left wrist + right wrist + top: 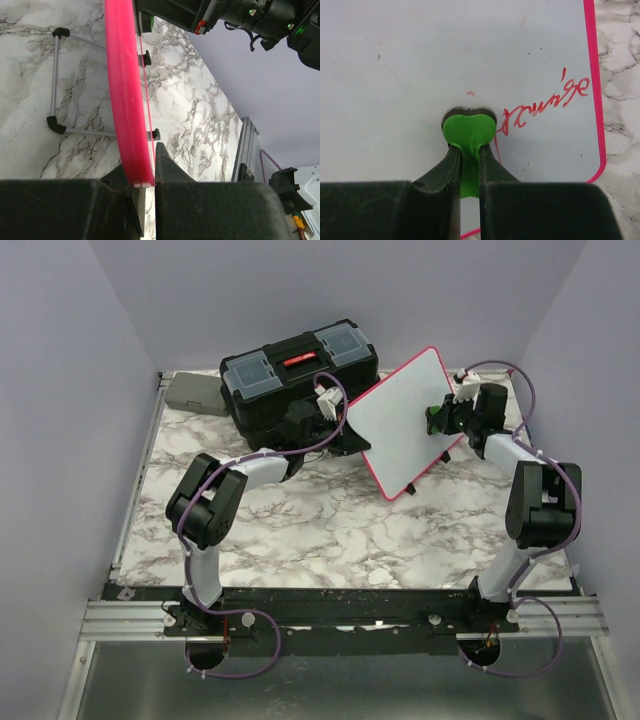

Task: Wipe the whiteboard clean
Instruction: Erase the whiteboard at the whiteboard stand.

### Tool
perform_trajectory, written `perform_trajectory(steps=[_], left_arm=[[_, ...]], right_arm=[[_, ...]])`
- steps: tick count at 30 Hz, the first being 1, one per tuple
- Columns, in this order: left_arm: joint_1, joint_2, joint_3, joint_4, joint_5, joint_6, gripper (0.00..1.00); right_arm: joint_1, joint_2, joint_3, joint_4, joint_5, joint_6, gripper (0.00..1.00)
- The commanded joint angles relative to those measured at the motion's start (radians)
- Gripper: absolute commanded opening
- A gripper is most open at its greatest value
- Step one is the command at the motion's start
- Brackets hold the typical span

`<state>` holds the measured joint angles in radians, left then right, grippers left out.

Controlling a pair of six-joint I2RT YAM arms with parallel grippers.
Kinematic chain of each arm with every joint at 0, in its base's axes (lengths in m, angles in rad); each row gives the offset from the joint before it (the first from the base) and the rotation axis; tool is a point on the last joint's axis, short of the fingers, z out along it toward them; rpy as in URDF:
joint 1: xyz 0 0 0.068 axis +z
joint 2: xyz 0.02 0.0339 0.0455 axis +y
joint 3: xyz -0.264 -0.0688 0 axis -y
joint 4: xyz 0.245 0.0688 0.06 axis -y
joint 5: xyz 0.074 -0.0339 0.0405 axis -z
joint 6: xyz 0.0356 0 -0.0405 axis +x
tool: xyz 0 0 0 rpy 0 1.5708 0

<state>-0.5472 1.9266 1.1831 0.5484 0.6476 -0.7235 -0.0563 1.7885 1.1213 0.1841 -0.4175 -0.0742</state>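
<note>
On its pink edge the left jaws clamp the whiteboard (pixel 405 420), the right jaws gripping a green eraser (pixel 469 131) against it.

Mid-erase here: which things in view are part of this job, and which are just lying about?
In the job:
- whiteboard, tilted, pink frame clamped in the left gripper
- green heart-shaped eraser, held by the right gripper at the board's face
- red handwriting, not yet wiped

Lying about:
- black toolbox, behind the board
- grey case, far left corner
</note>
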Motion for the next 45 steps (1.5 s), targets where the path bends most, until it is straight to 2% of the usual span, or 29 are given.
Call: perform_trajectory(steps=[1,6,10,13,15,18,21,24,29,31,34,36,39,42,44,45], left_arm=[[-0.036,0.012,-0.005,-0.001,0.146,-0.022,0.0],[-0.035,0.013,-0.005,0.0,0.15,-0.019,0.0],[-0.034,0.02,-0.005,0.01,0.15,-0.023,0.0],[-0.035,0.025,-0.008,0.015,0.151,-0.027,0.0],[-0.035,0.025,-0.007,0.015,0.152,-0.028,0.0],[-0.034,0.02,-0.01,0.013,0.15,-0.026,0.0],[-0.036,0.015,-0.014,0.013,0.148,-0.025,0.0],[-0.035,0.014,-0.015,0.013,0.148,-0.025,0.0],[-0.036,0.015,-0.011,0.009,0.149,-0.023,0.0],[-0.038,0.015,-0.009,0.007,0.147,-0.022,0.0],[-0.038,0.018,-0.007,0.005,0.148,-0.022,0.0],[-0.038,0.021,-0.008,0.004,0.148,-0.021,0.0],[-0.039,0.022,-0.005,0.003,0.148,-0.022,0.0],[-0.039,0.027,0.007,-0.006,0.151,-0.018,0.0],[-0.043,0.031,0.012,-0.01,0.151,-0.018,0.0],[-0.043,0.031,0.015,-0.012,0.152,-0.019,0.0]], right_arm=[[-0.007,0.093,0.026,-0.179,0.003,-0.103,0.01],[-0.026,0.093,0.018,-0.221,-0.125,-0.182,0.01],[-0.022,0.02,-0.071,-0.109,-0.348,-0.183,0.01],[-0.017,-0.041,-0.141,-0.024,-0.448,-0.204,0.01],[-0.016,-0.072,-0.188,0.057,-0.421,-0.197,0.01],[-0.02,-0.057,-0.191,0.141,-0.174,-0.078,0.01],[-0.044,-0.008,-0.12,0.106,0.084,0.04,0.01],[-0.083,0.028,-0.093,0.073,0.149,0.071,0.01],[-0.116,0.055,-0.072,0.025,0.096,0.058,0.01],[-0.116,0.063,-0.056,-0.011,-0.009,0.032,0.01],[-0.116,0.083,-0.032,-0.09,-0.267,-0.03,0.01],[-0.109,0.087,-0.028,-0.104,-0.339,-0.049,0.01],[-0.096,0.053,-0.066,-0.058,-0.375,-0.071,0.01],[-0.083,0.01,-0.113,0.038,-0.39,-0.021,0.01],[-0.079,-0.014,-0.135,0.107,-0.343,0.025,0.01],[-0.079,-0.025,-0.143,0.141,-0.264,0.068,0.01]])
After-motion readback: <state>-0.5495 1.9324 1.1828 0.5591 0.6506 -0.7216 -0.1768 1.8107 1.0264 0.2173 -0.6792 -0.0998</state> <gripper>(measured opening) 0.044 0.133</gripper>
